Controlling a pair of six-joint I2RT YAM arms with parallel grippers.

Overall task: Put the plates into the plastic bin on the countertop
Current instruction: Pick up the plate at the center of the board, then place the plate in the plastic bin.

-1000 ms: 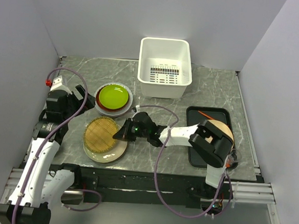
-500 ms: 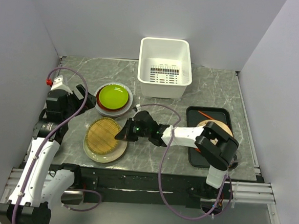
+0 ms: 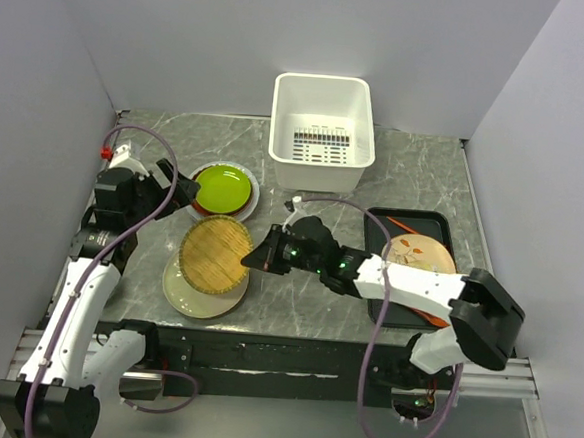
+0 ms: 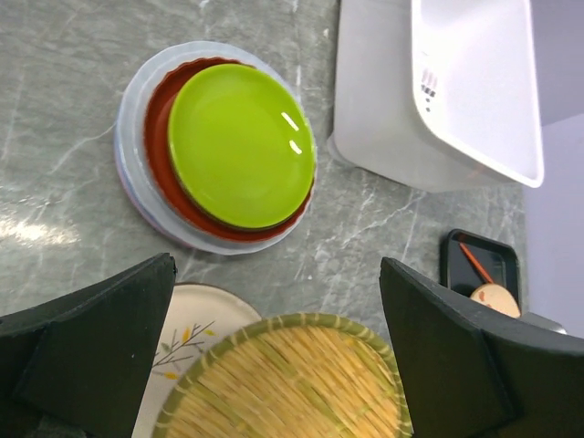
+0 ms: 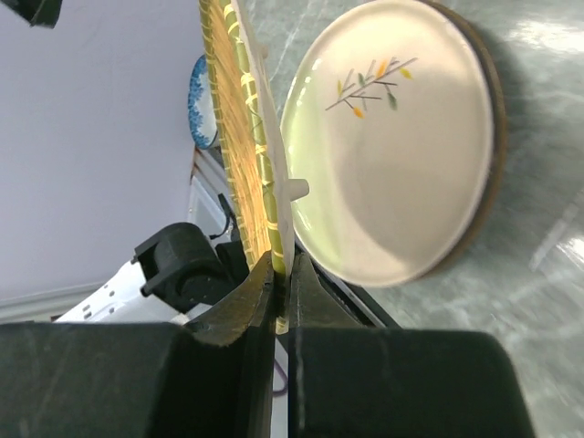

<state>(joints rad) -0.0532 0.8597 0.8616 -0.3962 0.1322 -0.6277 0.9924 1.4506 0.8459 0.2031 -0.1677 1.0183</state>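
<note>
- Woven plate (image 3: 216, 254) is pinched at its right rim in my right claw (image 3: 256, 259), tilted above the cream plate (image 3: 189, 292).
- Green plate (image 3: 222, 186) tops a stack of plates just behind it.
- Bin (image 3: 321, 131) stands farther back on the countertop (image 3: 416, 173), well apart.
- My left claw (image 3: 168, 190) hangs wide open left of the stack, gripping nothing.

Glossy lime plate (image 4: 242, 146), woven tan plate (image 3: 216, 254)
</note>
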